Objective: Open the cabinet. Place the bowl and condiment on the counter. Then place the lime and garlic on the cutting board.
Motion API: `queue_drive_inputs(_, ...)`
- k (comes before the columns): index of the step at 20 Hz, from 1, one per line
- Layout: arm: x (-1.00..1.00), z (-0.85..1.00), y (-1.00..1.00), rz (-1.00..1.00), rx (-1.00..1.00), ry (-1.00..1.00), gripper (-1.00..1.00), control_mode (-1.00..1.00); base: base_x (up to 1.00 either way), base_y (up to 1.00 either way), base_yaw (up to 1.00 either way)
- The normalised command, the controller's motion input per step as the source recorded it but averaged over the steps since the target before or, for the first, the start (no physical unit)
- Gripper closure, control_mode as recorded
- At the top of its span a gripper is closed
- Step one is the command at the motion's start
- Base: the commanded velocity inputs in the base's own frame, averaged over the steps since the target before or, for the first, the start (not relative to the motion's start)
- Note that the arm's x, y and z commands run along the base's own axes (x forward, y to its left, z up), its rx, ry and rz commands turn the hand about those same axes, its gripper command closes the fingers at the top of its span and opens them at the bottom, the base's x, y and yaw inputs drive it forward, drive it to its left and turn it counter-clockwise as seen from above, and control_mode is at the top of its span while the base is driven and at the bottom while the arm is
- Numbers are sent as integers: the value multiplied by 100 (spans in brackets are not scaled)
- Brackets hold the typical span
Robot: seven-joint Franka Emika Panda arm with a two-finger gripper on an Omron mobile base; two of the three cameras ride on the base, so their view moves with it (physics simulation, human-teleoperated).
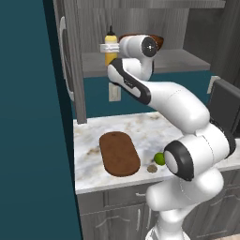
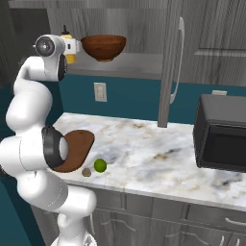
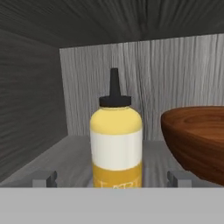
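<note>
The cabinet (image 1: 178,61) stands open, its door (image 1: 70,61) swung left. On its shelf the yellow condiment (image 3: 116,144) with a black cap stands left of the brown wooden bowl (image 3: 197,140). My gripper (image 3: 112,179) is open at the shelf's front, and its fingertips (image 3: 45,178) flank the bottle's base without touching it. From the base, the hand covers part of the condiment (image 1: 110,37) and bowl (image 1: 159,42). Below, the cutting board (image 1: 119,153) lies on the counter (image 1: 140,124). The lime (image 1: 160,158) and garlic (image 1: 152,168) lie just right of it, by the front edge.
A black microwave (image 2: 221,139) sits on the counter's right end. The cabinet's right door (image 2: 170,62) hangs open over the counter's middle. A wall outlet (image 2: 100,91) is below the shelf. A teal wall (image 1: 28,140) bounds the left side.
</note>
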Motion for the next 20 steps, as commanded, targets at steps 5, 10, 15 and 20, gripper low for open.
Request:
queue_drive_inputs(5, 12, 0, 2, 0, 0, 0, -100, -100, 0, 0, 0)
queue_drive_inputs(10, 0, 0, -2, 0, 0, 0, -100, -100, 0, 0, 0)
queue_drive_inputs(15, 1, -1, -3, 0, 0, 0, -100, -100, 0, 0, 0)
queue_drive_inputs(20, 18, -1, -4, 0, 0, 0, -100, -100, 0, 0, 0)
